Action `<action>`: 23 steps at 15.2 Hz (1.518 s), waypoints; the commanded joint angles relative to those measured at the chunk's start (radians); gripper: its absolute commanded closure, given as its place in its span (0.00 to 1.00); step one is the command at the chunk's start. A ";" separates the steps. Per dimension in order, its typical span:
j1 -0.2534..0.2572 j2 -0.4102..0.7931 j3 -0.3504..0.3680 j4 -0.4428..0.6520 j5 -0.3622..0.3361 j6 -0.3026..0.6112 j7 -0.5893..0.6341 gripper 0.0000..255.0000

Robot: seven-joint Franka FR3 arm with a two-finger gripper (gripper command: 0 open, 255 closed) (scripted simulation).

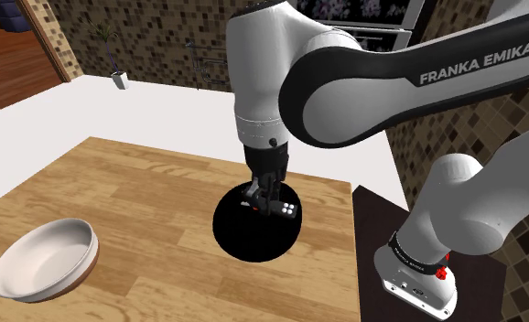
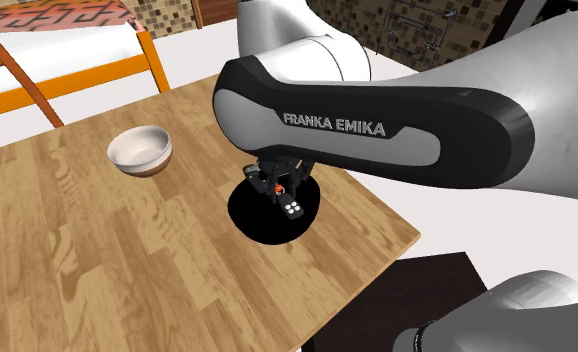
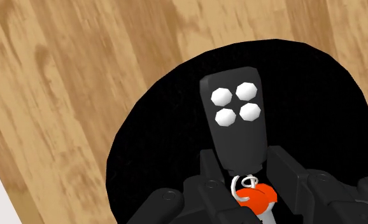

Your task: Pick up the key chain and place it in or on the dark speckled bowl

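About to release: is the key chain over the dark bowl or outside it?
Over it. The gripper clasps the key chain, and the black bowl lies behind all of it. Touching: cannot tell.

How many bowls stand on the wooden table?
2. A white bowl sits near the edge of the table at the shoulder view's lower left; a black bowl lies beneath the end effector, which holds the key chain.

**Three Views, One Table**

In the shoulder view we look down across the light wooden table (image 1: 144, 210) from beside the white arm (image 1: 281, 82). In the second exterior view we face that table from the arm's other side, equally high. The wrist view looks down along the black gripper (image 3: 246, 159), very near. All share the flat black round bowl (image 1: 244, 236) and black four-button key fob (image 1: 288, 210).
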 commanded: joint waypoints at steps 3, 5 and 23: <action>0.001 0.006 0.005 -0.030 0.002 0.036 -0.001 1.00; 0.001 0.006 0.005 -0.030 0.002 0.036 -0.001 1.00; -0.007 0.002 -0.014 0.093 -0.012 -0.091 0.002 0.00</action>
